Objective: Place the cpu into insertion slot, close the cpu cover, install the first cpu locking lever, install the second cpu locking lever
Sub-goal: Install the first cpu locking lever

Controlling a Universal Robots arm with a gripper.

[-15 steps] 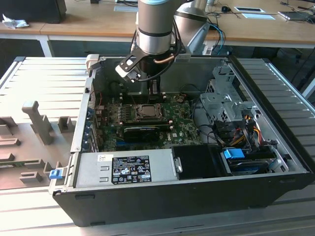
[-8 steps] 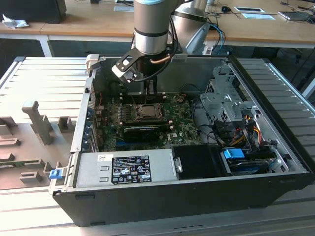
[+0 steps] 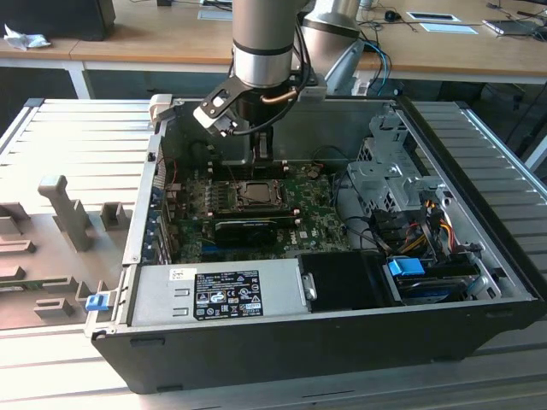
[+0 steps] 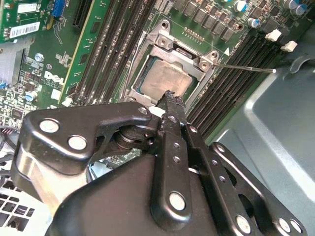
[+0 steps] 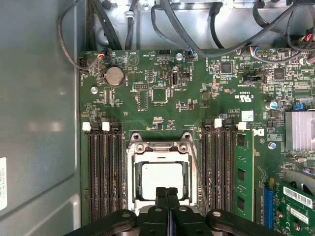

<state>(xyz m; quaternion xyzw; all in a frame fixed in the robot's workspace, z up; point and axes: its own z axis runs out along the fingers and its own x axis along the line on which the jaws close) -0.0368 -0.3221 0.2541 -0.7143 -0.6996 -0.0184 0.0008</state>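
**As the chip (image 5: 162, 179) lies in its socket (image 5: 132, 194), shut jaws hang over it**

While the arm (image 3: 265, 51) reaches into the open computer case (image 3: 299, 350), its black jaws are pressed together, holding nothing. Their tip is over one edge of the silvery chip, which lies flat in the socket on the green board (image 5: 162, 108). The metal cover (image 5: 158, 146) is lowered around it. A thin lever (image 4: 246, 67) juts from the socket's corner.

Silver-grey arm (image 3: 265, 38), black claw (image 4: 172, 98) — silver rivets (image 4: 176, 200)

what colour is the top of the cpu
The cpu top is pale silvery grey, clearest in the first wrist view.
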